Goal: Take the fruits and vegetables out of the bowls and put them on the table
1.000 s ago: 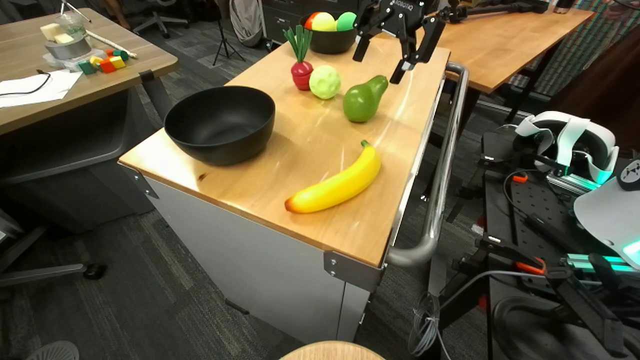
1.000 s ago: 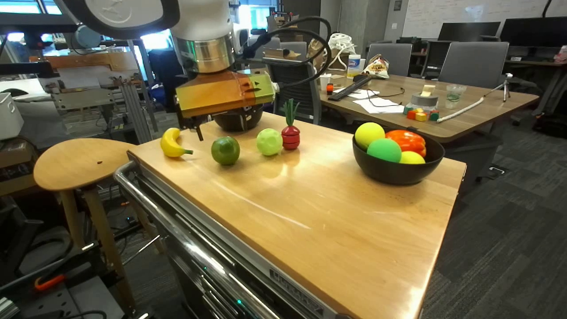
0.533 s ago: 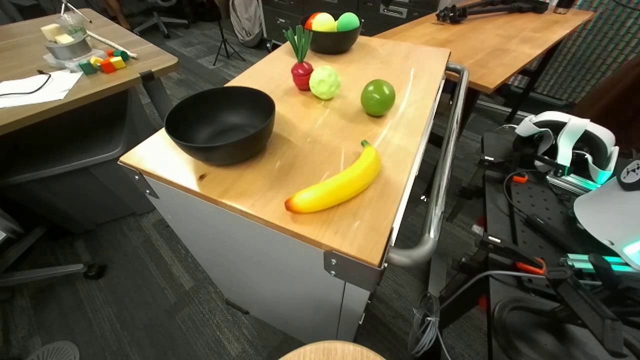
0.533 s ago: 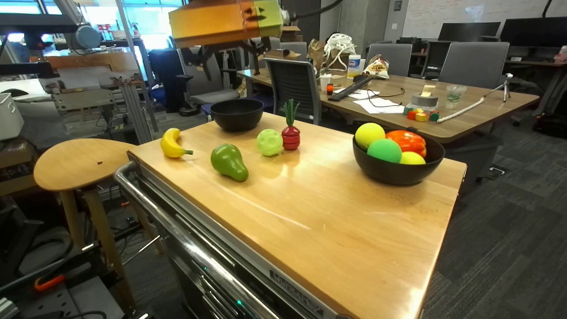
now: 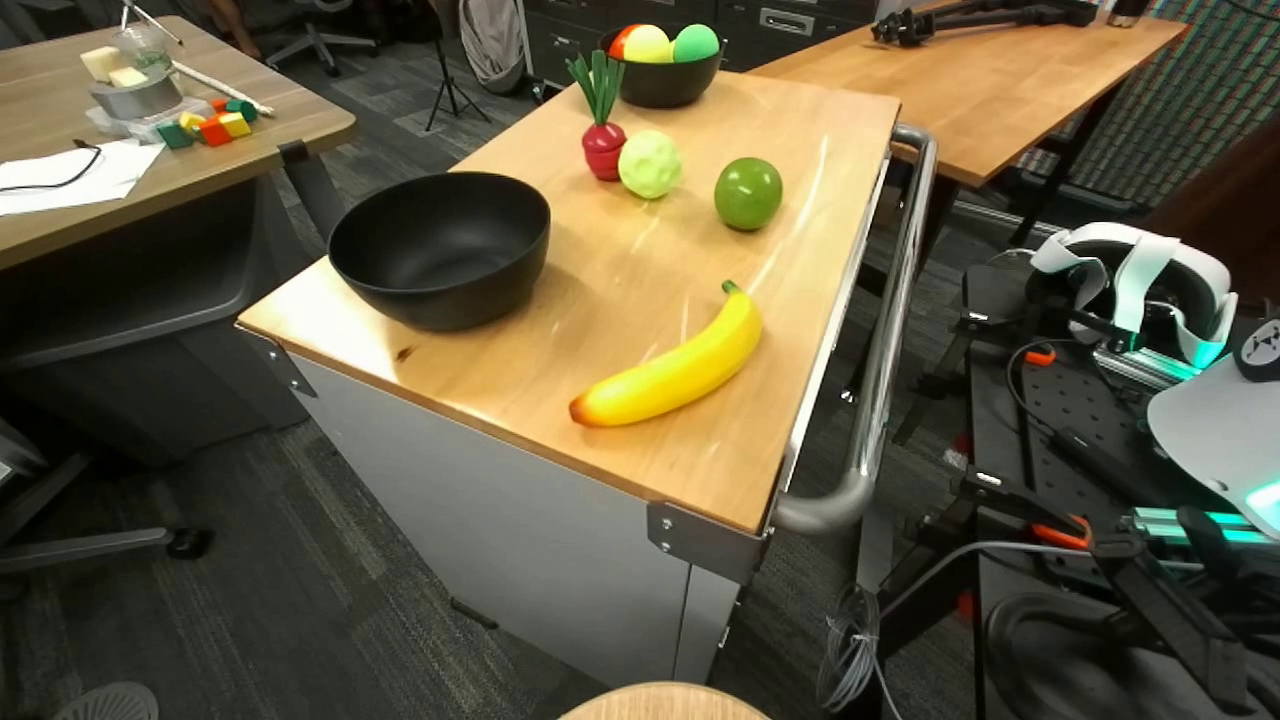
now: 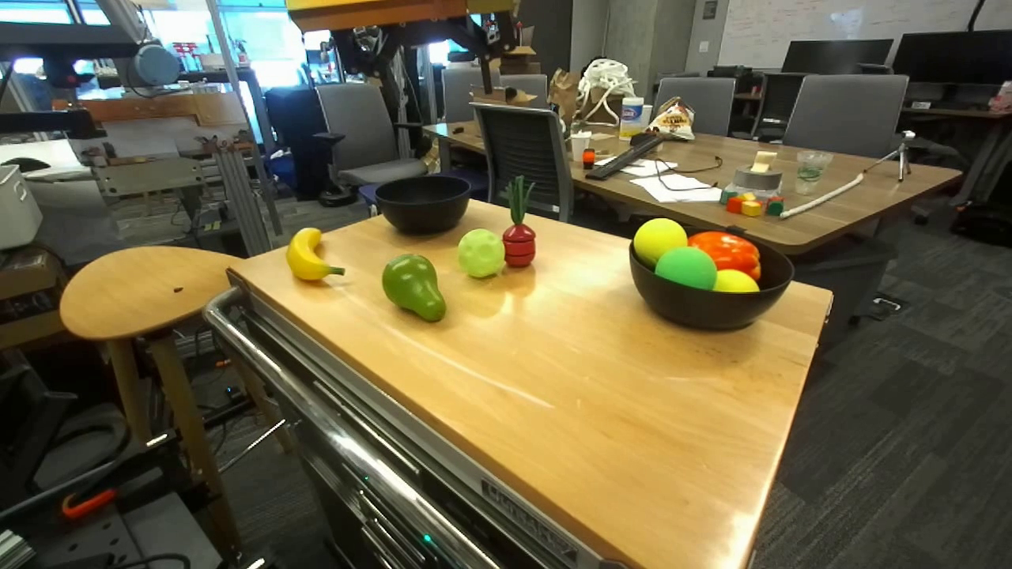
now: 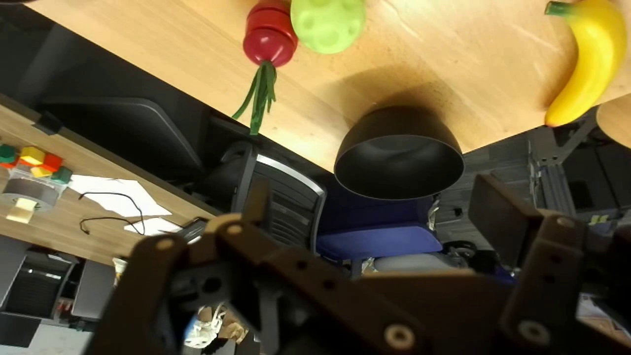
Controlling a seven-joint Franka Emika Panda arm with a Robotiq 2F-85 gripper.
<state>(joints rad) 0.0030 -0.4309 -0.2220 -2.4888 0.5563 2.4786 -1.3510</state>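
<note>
I have the pincer (image 7: 377,212) spread, empty. Banana (image 5: 680,370), radish (image 6: 519,245) and pear-shaped green fruit (image 6: 413,286) lie on the table (image 6: 632,411), presumably already unloaded; the bell pepper (image 6: 726,253) sits in a bowl (image 6: 704,310), likely awaiting lifting.

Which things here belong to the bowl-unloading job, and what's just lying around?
For the job: filled bowl, other bowl, table, banana, pear-shaped fruit, pale green fruit, green-topped vegetable, red pepper, yellow fruits, bright green fruit

Lying about: headset, stool, coloured blocks, papers, clear cup
</note>
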